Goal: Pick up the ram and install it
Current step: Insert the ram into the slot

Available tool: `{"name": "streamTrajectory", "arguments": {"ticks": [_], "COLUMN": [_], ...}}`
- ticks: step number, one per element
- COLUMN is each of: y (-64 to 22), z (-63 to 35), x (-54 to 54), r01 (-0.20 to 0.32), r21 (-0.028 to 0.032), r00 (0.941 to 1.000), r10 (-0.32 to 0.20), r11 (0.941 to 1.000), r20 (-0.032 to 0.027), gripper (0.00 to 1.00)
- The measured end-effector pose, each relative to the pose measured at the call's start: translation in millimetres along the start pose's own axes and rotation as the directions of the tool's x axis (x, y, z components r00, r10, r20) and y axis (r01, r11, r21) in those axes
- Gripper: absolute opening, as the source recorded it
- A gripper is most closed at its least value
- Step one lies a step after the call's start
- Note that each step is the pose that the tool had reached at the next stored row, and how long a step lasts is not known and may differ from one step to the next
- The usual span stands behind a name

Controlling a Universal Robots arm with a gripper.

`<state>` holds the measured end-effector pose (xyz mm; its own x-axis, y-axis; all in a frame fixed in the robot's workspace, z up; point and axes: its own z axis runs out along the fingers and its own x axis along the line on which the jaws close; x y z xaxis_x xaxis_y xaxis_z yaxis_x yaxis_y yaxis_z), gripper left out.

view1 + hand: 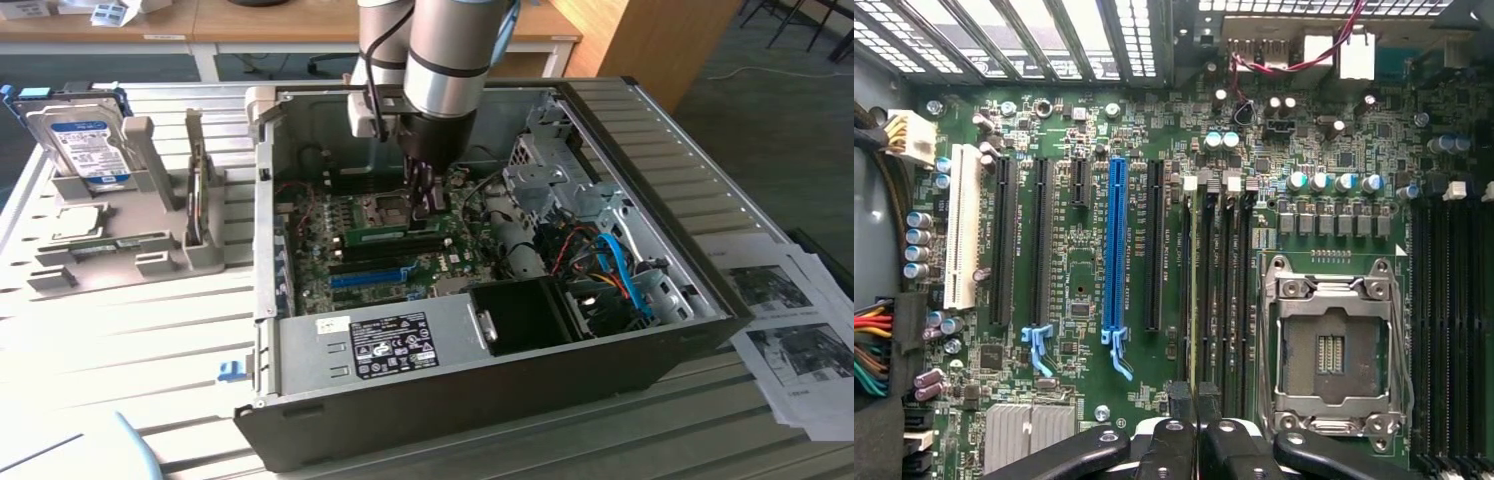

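- One open case (441, 400) lies on its side on the worktop (134, 330), with papers (787, 330) beside it at the exterior view's right.
- Nearest inside is the labelled PSU (387, 340), with a black fan shroud (527, 310) next to it.
- Behind that on the board is the blue slot (367, 277), then a row of black slots.
- The ram (374, 237) is a green stick standing on edge in line with those black slots, just beyond them.
- The claw (427, 208) is down inside the case, with its tip right at the ram's end on the exterior view's right.
- In the wrist view the claw (1197, 398) has its fingers together over the memory slots. Can't tell if the ram's edge is pinched between them or only touched.
- The CPU socket (1332, 350) is bare, just beside those slots.
- Further back, at the exterior view's left, a hard drive (83, 145) stands upright in a grey holder (147, 250) on the worktop, well apart from the case.
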<state>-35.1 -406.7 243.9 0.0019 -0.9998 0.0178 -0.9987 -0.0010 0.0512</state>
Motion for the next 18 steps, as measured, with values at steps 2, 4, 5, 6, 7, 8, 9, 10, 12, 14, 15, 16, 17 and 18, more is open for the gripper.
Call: {"name": "streamTrajectory", "arguments": {"ticks": [2,4,5,6,7,8,9,10,12,14,15,16,17,18], "y": [-0.1,-0.1,-0.2,-0.2,-0.2,-0.2,-0.3,-0.3,-0.3,-0.3,-0.3,-0.3,-0.4,-0.3], "z": [1.1,2.3,2.8,3.3,3.7,4.2,4.7,5.1,5.7,6.1,6.1,6.2,6.2,6.2], "x": [0.2,0.3,0.3,0.4,0.5,0.6,0.7,0.9,0.9,1.0,1.0,1.0,1.0,1.0], "r01": [0.0,0.0,0.0,0.0,0.0,0.0,0.0,0.0,-0.001,-0.007,-0.01,-0.011,-0.011,-0.011], "r21": [-0.0001,0.0,0.0,0.0,0.0,0.0,-0.0001,0.0,0.0,-0.0002,-0.0003,-0.0003,-0.0002,-0.0002], "r00": [1.0,1.0,1.0,1.0,1.0,1.0,1.0,1.0,1.0,1.0,0.9999,0.9999,0.9999,0.9999], "r10": [0.0,0.0,0.0,0.0,0.0,0.0,0.0,0.0,0.001,0.007,0.01,0.011,0.011,0.011], "r11": [1.0,1.0,1.0,1.0,1.0,1.0,1.0,1.0,1.0,1.0,0.9999,0.9999,0.9999,0.9999], "r20": [0.0,0.0001,0.0001,0.0001,0.0,0.0,0.0,0.0,0.0001,0.0003,0.0004,0.0004,0.0006,0.0006], "gripper": [0.11,0.11,0.11,0.11,0.11,0.11,0.11,0.11,0.11,0.11,0.11,0.11,0.11,0.11]}}
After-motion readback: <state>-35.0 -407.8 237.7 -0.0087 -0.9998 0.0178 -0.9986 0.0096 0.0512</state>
